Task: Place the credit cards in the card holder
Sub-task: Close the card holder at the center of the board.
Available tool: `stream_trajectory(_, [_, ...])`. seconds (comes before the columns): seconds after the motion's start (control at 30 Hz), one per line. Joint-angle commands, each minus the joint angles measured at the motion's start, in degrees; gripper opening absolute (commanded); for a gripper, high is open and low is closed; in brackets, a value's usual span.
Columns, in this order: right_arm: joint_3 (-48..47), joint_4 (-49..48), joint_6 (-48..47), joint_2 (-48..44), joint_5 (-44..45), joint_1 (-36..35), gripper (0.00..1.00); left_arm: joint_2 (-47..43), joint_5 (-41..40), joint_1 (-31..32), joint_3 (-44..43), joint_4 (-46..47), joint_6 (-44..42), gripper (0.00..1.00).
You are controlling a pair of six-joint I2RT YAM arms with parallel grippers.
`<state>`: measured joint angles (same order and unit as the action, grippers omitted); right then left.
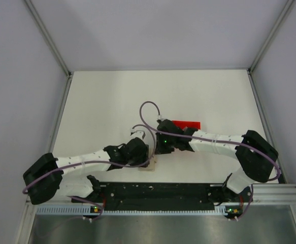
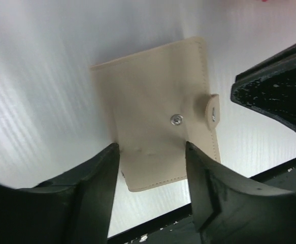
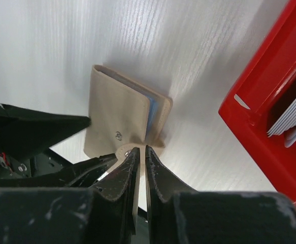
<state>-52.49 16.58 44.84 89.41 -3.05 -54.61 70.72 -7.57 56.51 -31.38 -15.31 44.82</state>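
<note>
The beige card holder [image 2: 153, 112] lies folded on the white table near its front edge, its snap stud facing up. A pale blue credit card [image 3: 150, 114] shows as an edge between its two flaps. My right gripper [image 3: 141, 148] is shut but empty, close to the holder's snap tab. My left gripper [image 2: 150, 147] is open, its fingers straddling the holder's near end. More credit cards [image 3: 290, 122], silver-white, stand inside the red tray [image 3: 249, 117]. In the top view both grippers meet over the card holder [image 1: 149, 165], which is mostly hidden.
The red tray [image 1: 188, 124] sits just behind the right gripper [image 1: 163, 142]. The black base rail [image 1: 153, 190] runs along the table's front edge, close to the holder. Purple cables loop above both wrists.
</note>
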Motion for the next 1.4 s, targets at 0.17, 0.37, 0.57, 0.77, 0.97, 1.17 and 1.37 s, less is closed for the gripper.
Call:
stream_trajectory(0.17, [0.55,-1.46,0.42,-1.78,-0.03,-0.32,0.08,-6.73,-10.26,-0.35,-1.58,-9.12,-0.52,0.82])
stream_trajectory(0.37, [0.9,-1.37,0.6,-2.57,0.06,-0.32,0.09,-8.84,-11.58,-0.35,-1.93,-9.83,-0.08,0.95])
stream_trajectory(0.57, [1.86,-1.37,0.86,-4.06,0.76,-0.5,0.09,-10.42,-15.01,-0.52,-2.73,-12.98,0.62,0.98])
stream_trajectory(0.77, [1.6,-1.72,1.3,-3.8,0.76,-1.02,0.09,-10.16,-14.41,-0.52,-1.06,-12.82,1.5,0.98])
stream_trajectory(0.97, [0.37,-1.99,1.04,-1.78,-0.2,-1.82,0.09,-7.53,-8.61,-0.52,1.4,-6.59,0.97,0.98])
stream_trajectory(1.17, [-0.16,-2.08,1.39,-0.81,-0.47,-2.61,0.09,-4.89,-4.65,-0.52,3.33,-2.8,0.89,0.98])
stream_trajectory(1.37, [-0.07,-2.08,2.09,-0.29,-0.2,-4.01,0.09,-3.84,-4.29,-0.52,4.83,-2.62,2.2,0.95])
